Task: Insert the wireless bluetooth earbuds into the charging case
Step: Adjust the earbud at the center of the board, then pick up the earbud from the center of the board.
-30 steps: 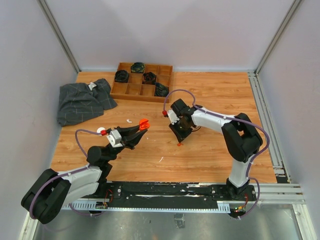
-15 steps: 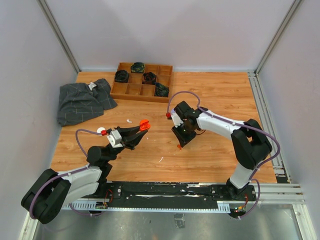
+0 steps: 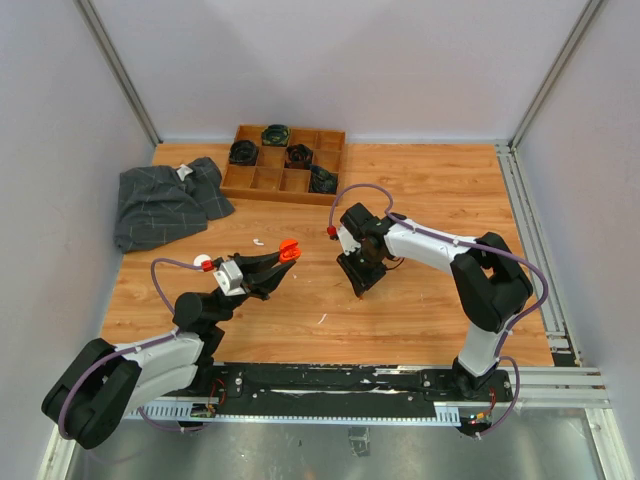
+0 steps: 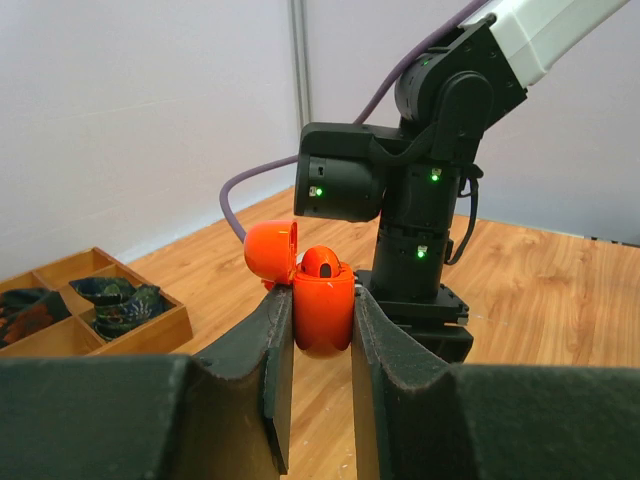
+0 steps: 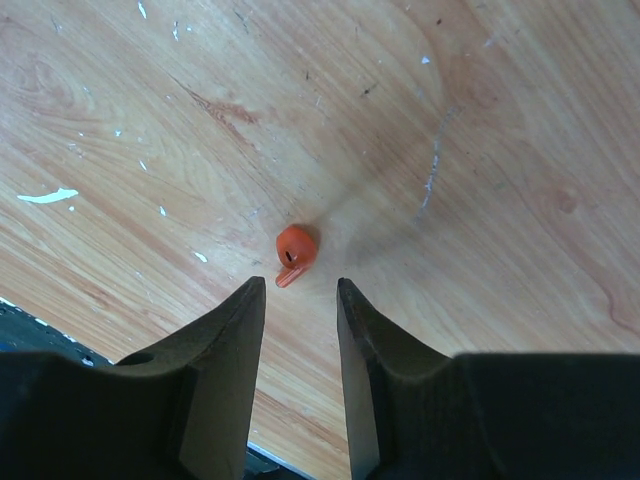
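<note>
Left tool (image 4: pixel 322 300): closed on the orange-red charging case (image 4: pixel 323 318). The pads press its two sides and the body is upright, held clear above the counter (image 4: pixel 520 290). The lid (image 4: pixel 271 253) is hinged back toward this tool's left finger, so the mouth faces up and is open to approach from above. A seated earbud (image 4: pixel 321 263), same orange-red, appears to rest in the mouth already; how deep it sits I cannot tell.

Judgement: the case is held aloft as a fixture, presented toward the other arm. A part can then be lowered in without the case skating on the wood.

Right tool (image 5: pixel 298 290): jaws apart with nothing between them, pointing down at the counter. The loose earbud (image 5: pixel 295 248) lies on bare wood just ahead of the fingertips. It is roughly centred on the gap and touches neither finger, with its short stem angled back toward the tool. From overhead this earbud is mostly hidden beneath the tool.

Judgement: the narrow gap suits so small a part, and the tool is lined up to descend astride it and then close.

Risk: the bud's head is rounded and may roll or squirt sideways if the fingers meet it off-centre. Once lifted, its stem may need turning to match the free socket in the case.
</note>
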Tool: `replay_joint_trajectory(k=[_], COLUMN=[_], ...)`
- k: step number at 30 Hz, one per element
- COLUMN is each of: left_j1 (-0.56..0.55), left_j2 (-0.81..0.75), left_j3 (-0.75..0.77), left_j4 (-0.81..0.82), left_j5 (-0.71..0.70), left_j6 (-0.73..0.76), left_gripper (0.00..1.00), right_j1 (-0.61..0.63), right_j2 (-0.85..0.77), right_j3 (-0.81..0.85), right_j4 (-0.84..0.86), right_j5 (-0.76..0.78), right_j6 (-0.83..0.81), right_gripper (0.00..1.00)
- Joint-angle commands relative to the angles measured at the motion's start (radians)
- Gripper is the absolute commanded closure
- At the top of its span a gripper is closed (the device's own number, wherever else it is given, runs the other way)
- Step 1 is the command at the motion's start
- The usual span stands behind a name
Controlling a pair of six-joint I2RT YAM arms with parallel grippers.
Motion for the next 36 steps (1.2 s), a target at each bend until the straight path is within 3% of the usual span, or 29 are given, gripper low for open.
replay_joint_trajectory(k=[1, 15, 22, 36], left_j1=[-0.003, -0.003, -0.003, -0.003], left_j2=[-0.014, -0.013, -0.013, -0.084], left_j3=[-0.053, -0.052, -0.052, -0.068], left_j4=[0.018, 0.02, 0.02, 0.046], left_j5=[0.007, 0.011, 0.013, 0.003], left_j6=[-0.001, -0.004, -0.004, -0.022], left_gripper=[1.0, 1.0, 1.0, 1.0], right_j1=[0.018, 0.044, 0.057, 0.112], right_j2=[0.034, 0.097, 0.106, -0.105], right_j3=[0.041, 0.064, 0.071, 0.072], right_j4=[-0.006, -0.005, -0.032, -0.037], right_j5=[0.028, 0.066, 0.109, 0.213], right_j6=[0.04, 0.058, 0.051, -0.003], right_gripper=[0.64, 0.69, 0.77, 0.88])
